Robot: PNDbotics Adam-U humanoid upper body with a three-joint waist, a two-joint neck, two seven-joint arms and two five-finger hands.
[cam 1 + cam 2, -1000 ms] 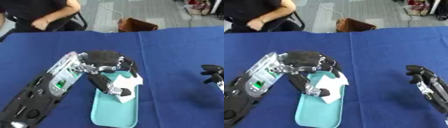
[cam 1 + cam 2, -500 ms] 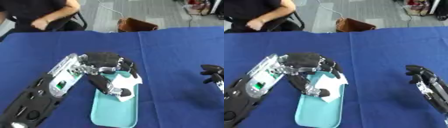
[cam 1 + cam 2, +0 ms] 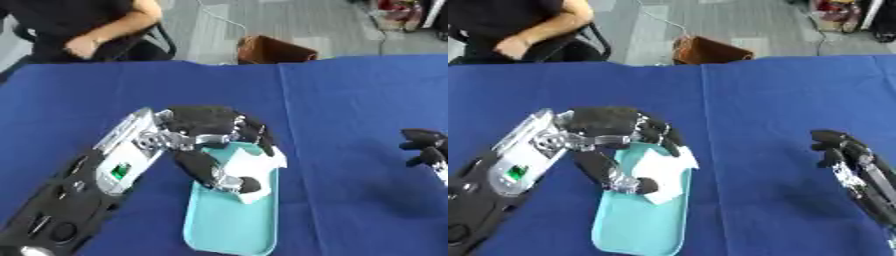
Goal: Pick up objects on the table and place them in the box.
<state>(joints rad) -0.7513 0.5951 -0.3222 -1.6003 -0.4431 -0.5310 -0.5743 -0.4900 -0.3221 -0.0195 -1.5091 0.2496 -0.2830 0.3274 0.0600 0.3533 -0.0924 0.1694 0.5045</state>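
A shallow teal box lies on the blue table, its long side running toward me. A white flat piece sits at the box's far end. My left hand is over that end, fingers and thumb open above the white piece. My right hand hovers at the right side of the table, fingers relaxed, holding nothing.
The blue table fills the view. A brown cardboard box stands on the floor beyond the far edge. A seated person is at the far left, away from the work.
The left hand and the white piece stay at the box's far end, with hardly any shift. The right hand has not moved.
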